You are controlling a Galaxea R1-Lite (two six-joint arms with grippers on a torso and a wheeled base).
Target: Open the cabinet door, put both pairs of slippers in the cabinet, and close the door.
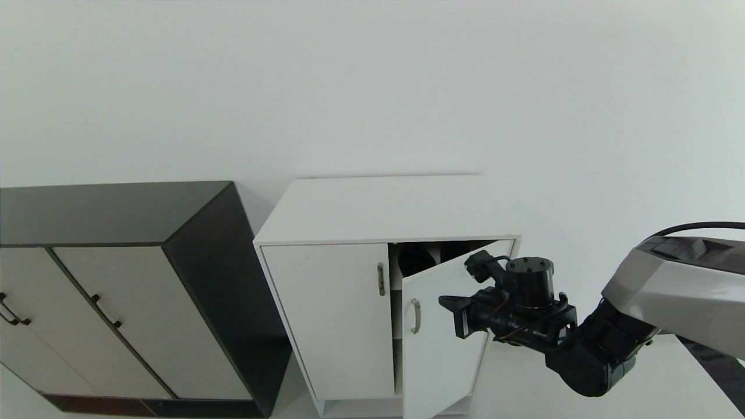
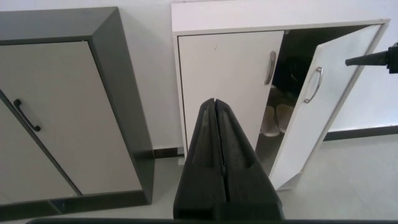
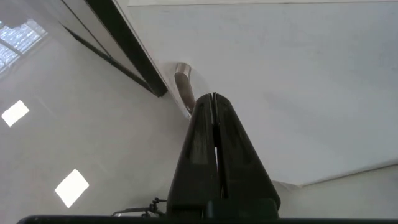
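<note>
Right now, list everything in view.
white cabinet: one, white, against the wall.
left door: one, white, shut.
right door: one, white, ajar.
slippers: one pale pair seen, on a shelf inside the white cabinet.
dark cabinet: one, black with pale doors, beside the white cabinet on the robot's left.
right gripper: one, black, shut, in front of the right door.
left gripper: one, black, shut, held back from both cabinets.

Slippers (image 2: 277, 119) beyond right gripper (image 2: 352, 61) half hidden behind door (image 2: 311, 140); I can't count pairs, interior too dark.
</note>
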